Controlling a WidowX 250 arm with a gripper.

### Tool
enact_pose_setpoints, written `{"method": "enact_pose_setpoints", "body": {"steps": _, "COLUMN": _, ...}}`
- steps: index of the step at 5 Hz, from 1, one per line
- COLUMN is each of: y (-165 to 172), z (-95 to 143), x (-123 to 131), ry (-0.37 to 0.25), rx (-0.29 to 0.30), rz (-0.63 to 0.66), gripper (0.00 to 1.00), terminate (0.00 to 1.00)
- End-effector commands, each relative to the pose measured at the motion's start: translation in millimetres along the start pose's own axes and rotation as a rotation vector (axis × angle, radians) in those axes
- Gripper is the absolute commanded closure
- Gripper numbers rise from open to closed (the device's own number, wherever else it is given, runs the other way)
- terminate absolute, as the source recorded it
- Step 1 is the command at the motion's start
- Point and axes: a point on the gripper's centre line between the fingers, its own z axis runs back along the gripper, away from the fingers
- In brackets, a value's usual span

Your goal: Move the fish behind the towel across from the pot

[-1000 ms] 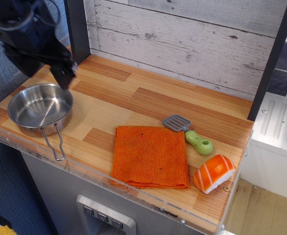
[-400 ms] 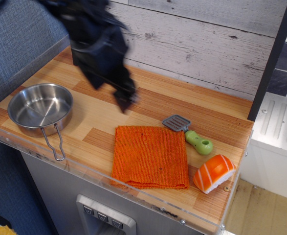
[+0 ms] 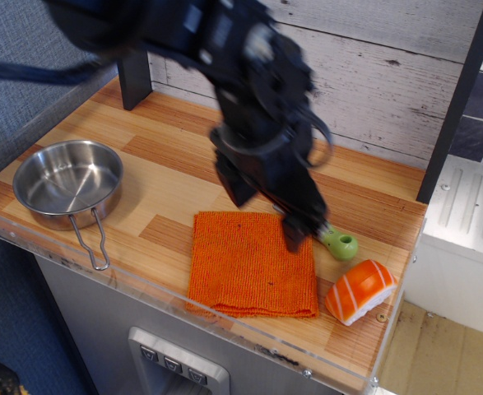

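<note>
One blurred gripper [image 3: 299, 230], having swept right from above the pot [image 3: 67, 180], now hangs over the towel's [image 3: 252, 263] far right corner, its grip unreadable. Untouched, the fish [image 3: 359, 290] sits right of the towel, so pickup appears next.

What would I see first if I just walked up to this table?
The big black robot arm, with its gripper hanging over the right edge of the orange towel. Then the bright orange-and-white fish by the front right corner, and the shiny pot far left.
</note>
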Motion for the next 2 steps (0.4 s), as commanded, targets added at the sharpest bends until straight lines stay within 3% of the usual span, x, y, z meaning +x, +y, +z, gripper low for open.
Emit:
{"method": "enact_pose_setpoints", "body": {"steps": 1, "y": -36.6, "z": -7.8, "x": -5.2, "ry": 0.004, "rx": -0.021, "rz": 0.011, "gripper": 0.0, "terminate": 0.0}}
{"method": "enact_pose_setpoints", "body": {"steps": 2, "y": -50.3, "z": -16.9, "x": -5.0, "ry": 0.024, "rx": -0.019, "rz": -0.023, "gripper": 0.0, "terminate": 0.0}}
